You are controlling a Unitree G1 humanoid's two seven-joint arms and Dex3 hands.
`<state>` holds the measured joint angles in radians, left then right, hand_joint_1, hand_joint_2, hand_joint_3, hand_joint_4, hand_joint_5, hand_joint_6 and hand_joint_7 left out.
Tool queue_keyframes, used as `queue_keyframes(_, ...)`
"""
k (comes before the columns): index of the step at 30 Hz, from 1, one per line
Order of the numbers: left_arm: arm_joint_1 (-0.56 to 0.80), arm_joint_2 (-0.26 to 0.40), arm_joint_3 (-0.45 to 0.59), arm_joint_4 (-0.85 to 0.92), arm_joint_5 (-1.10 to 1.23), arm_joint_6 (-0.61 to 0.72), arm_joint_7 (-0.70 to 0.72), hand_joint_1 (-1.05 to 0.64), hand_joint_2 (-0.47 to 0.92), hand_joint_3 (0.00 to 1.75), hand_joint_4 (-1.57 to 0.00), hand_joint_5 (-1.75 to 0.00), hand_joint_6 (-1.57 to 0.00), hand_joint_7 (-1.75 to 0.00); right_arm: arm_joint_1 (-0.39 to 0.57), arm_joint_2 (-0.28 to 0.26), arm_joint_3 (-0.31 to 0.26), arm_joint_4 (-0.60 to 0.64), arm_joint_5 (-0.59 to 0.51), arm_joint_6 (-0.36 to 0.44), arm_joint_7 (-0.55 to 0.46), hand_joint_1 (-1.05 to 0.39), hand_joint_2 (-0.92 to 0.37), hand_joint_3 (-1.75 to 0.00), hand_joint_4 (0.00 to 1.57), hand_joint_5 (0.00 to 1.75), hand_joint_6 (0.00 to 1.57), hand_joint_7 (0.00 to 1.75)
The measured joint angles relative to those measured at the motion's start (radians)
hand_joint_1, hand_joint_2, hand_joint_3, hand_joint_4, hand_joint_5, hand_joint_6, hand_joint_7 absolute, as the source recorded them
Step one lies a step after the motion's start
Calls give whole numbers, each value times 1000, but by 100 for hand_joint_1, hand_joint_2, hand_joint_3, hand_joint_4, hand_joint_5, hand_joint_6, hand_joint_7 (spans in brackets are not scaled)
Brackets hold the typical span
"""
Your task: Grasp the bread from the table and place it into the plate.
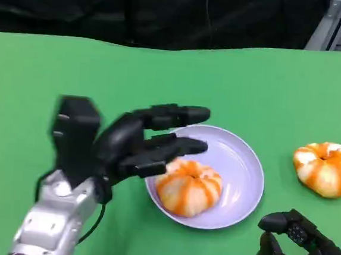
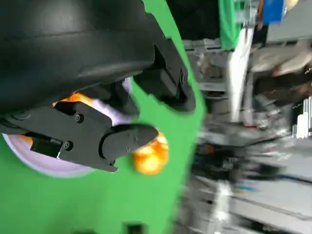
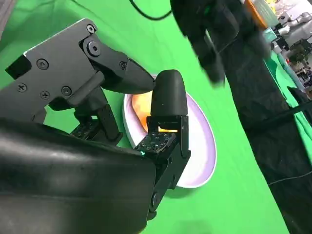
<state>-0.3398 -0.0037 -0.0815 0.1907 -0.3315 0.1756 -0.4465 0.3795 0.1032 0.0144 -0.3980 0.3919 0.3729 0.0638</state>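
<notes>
Two black hands, listed from the fingers outward. Left hand [image 1: 148, 140]: fingers [image 1: 183, 114] spread apart, holding nothing, reaching over the far-left rim of the plate [image 1: 247, 170]. Right hand [image 1: 300, 249]: low at the table's near right edge, clear of the plate; its fingers are nearly closed. One orange-striped bread roll [image 1: 189, 187] lies inside the plate, just beside the left fingertips. Second bread roll [image 1: 326, 168] lies on the green table [image 1: 163, 79], right of the plate, apart from it.
</notes>
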Motion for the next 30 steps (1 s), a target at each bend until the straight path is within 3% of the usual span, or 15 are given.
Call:
queue_keyframes(2, 35, 11, 39, -83, -92, 122, -7, -13, 55, 143, -89, -171, -83, -157, -4, 1, 3, -3, 1, 1, 0, -16, -50, -119, 93, 158, 84, 137)
queue_keyframes(3, 53, 19, 58, -129, -143, 187, -8, -14, 54, 144, -89, -173, -80, -166, -4, 1, 2, -3, 2, 1, 0, -16, -50, -118, 93, 158, 83, 137)
queue_keyframes(9, 166, 119, 226, -396, -479, 584, 12, -17, 55, 143, -82, -175, -71, -175, -12, -1, -2, -1, 2, 3, 3, -16, -51, -116, 94, 158, 84, 137)
queue_keyframes(14, 288, 207, 345, -464, -697, 739, -6, -22, 54, 140, -78, -175, -68, -175, -15, 0, -3, 0, 3, 6, 2, -17, -51, -115, 94, 158, 85, 137)
queue_keyframes(22, 438, 312, 396, -455, -796, 767, -154, -19, 54, 127, -78, -175, -66, -175, -16, -1, -4, 1, 3, 7, 2, -16, -51, -115, 93, 158, 85, 134)
queue_keyframes(30, 540, 344, 354, -364, -618, 580, -329, -20, 52, 124, -84, -175, -72, -175, -16, -4, -7, 1, 4, 16, 3, -16, -51, -115, 95, 157, 86, 134)
